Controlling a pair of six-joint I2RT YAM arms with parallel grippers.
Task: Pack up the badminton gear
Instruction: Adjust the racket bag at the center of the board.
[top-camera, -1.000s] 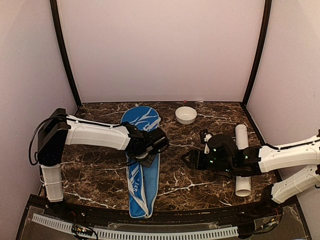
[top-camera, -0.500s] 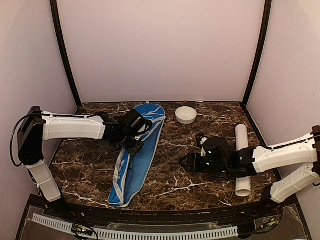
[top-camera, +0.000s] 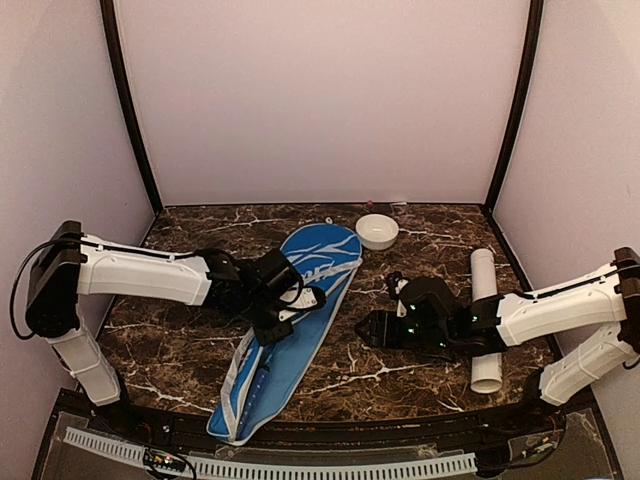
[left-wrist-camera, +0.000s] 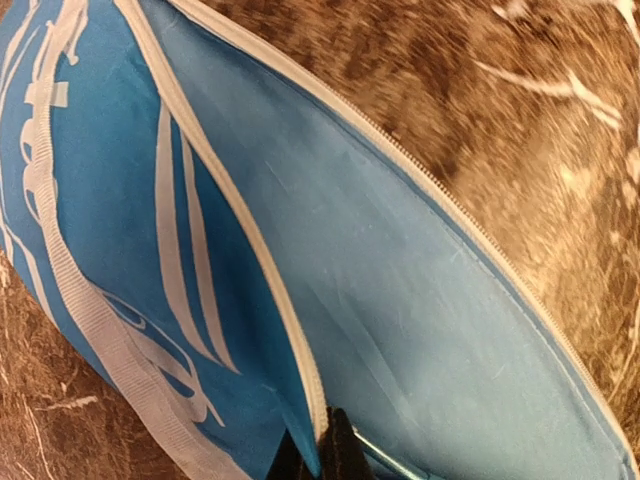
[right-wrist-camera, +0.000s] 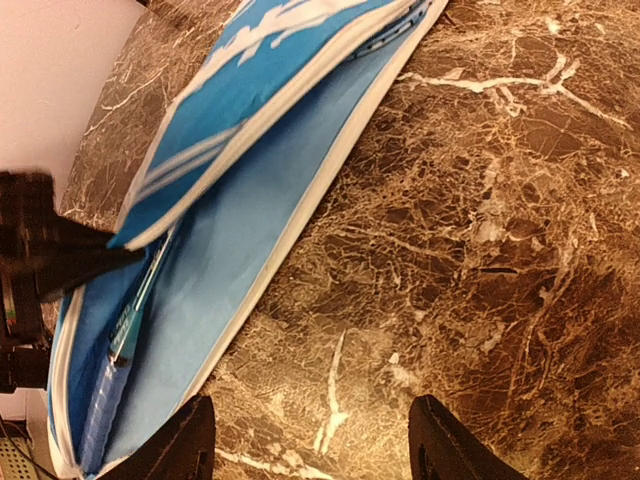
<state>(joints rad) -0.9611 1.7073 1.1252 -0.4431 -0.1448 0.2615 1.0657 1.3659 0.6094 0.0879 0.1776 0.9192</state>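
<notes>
cover (top-camera: 325, 262) edge pinched, left pincer (left-wrist-camera: 326, 450) (flap raised)

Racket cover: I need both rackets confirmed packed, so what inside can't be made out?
Right wrist view: one blue racket handle shows inside the racket cover; the lifted flap hides the rest.
Top view: the interior is too small to read.
Left wrist view: the bottom edge cuts off the jaws of the left gripper.

Soft warm light, blurry left-wrist edges
</notes>
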